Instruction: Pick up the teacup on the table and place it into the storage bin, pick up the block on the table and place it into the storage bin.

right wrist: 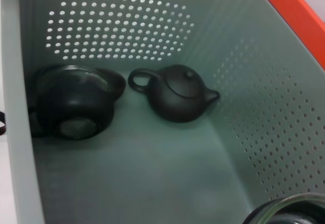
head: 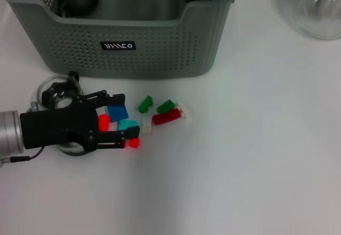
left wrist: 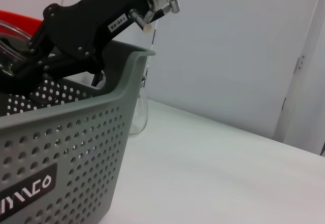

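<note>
Red block (head: 104, 121) between left hand (head: 118, 120) fingers

Head camera overlooking table and storage bin (head: 160, 59); wrist cameras close beside and above that bin.

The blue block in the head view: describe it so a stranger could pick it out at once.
Start at the storage bin at the back of the table. In front of it lies a scatter of small blocks. The blue block sits at the scatter's left edge, between the fingers of the left gripper; it is the only dark blue one, next to a lighter teal block.
</note>
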Tool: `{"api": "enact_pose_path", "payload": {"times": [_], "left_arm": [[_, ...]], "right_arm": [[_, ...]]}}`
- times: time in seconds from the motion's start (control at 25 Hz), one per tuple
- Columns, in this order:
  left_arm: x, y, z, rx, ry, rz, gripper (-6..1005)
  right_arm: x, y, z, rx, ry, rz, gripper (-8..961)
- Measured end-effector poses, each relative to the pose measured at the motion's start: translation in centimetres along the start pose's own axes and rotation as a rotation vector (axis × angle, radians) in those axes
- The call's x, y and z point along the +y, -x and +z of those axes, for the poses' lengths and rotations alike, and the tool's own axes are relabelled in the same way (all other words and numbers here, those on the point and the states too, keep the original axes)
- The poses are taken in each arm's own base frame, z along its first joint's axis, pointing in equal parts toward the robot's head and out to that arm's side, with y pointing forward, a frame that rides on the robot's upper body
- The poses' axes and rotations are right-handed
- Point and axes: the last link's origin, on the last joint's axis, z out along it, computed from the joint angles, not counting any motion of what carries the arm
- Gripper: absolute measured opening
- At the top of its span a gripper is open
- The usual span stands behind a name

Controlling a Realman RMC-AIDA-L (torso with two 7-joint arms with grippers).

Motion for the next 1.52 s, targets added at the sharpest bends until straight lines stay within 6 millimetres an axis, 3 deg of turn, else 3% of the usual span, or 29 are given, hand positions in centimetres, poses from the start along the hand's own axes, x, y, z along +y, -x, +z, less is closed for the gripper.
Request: {"api": "enact_pose_path", "payload": {"times": [0.72, 1.16, 1.52], "left_arm": [[0.13, 0.11, 0.09, 0.001, 0.003, -0.005, 884], [0.17, 0.15, 0.13, -0.001, 0.005, -0.006, 885], [0.16, 0.14, 0.13, 0.0, 0.004, -0.006, 885]], "right_arm": [[-0.04, -0.48, -0.8, 0.034, 0.052, 0.147, 54], [0.16, -0.78, -0.69, 0.06, 0.051, 0.132, 54], [0.07, -0.46, -0.96, 0.042, 0.041, 0.123, 197]]}}
